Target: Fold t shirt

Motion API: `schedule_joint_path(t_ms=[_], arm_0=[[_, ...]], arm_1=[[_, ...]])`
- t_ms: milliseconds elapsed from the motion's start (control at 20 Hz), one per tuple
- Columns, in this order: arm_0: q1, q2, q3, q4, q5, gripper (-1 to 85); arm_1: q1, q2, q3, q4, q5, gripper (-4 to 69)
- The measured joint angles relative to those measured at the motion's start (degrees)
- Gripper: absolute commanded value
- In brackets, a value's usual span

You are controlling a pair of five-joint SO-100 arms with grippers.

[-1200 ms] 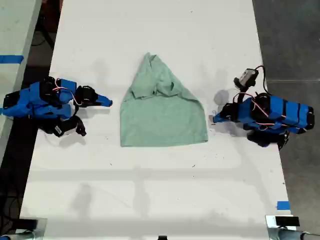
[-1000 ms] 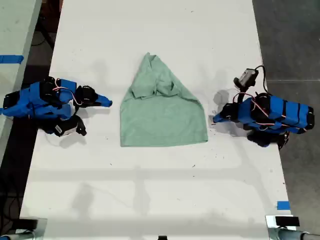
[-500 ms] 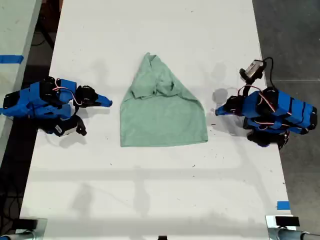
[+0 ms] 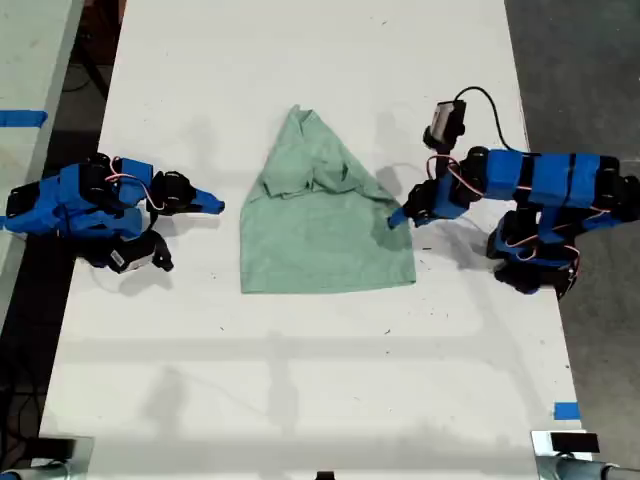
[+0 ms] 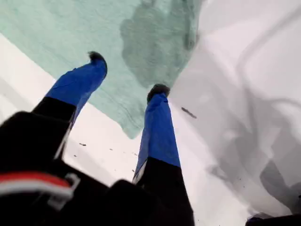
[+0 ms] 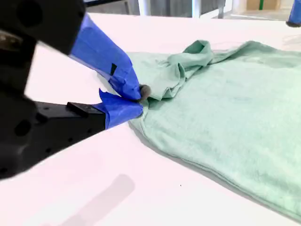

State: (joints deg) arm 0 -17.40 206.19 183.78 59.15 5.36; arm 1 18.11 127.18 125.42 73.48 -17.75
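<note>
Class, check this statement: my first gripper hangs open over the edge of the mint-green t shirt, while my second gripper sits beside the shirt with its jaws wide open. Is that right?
Not quite. My second gripper is shut, its tips meeting, as the second wrist view shows. The rest holds: my first gripper is open over the t shirt edge.

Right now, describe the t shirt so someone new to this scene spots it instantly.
On the long white table, look midway between the two blue arms. The t shirt lies flat there, my first gripper open at its edge on the exterior view's right. It is the only cloth: pale mint green, pointed at the top, straight hem below.
</note>
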Motion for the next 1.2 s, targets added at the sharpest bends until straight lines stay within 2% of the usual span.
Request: schedule_joint_path(t_ms=[200, 350, 550, 850, 950, 1200], arm_0=[[0.0, 0.0, 0.0, 0.4, 0.0, 0.0], [0.0, 0.0, 0.0, 0.4, 0.0, 0.0], [0.0, 0.0, 0.0, 0.4, 0.0, 0.0], [0.0, 0.0, 0.0, 0.4, 0.0, 0.0], [0.0, 0.0, 0.0, 0.4, 0.0, 0.0], [0.0, 0.0, 0.0, 0.4, 0.0, 0.0]], arm_1=[[0.0, -8.3, 1.1, -5.4, -0.2, 22.8], [0.0, -11.0, 4.0, -6.9, -0.1, 19.3], [0.9, -13.5, 4.0, -7.6, -0.1, 2.1], [1.7, -17.4, 2.1, -8.0, -0.1, 2.0], [1.7, -17.7, 0.3, -5.4, -0.2, 2.0], [1.1, -18.0, -17.1, 12.0, -0.7, 2.0]])
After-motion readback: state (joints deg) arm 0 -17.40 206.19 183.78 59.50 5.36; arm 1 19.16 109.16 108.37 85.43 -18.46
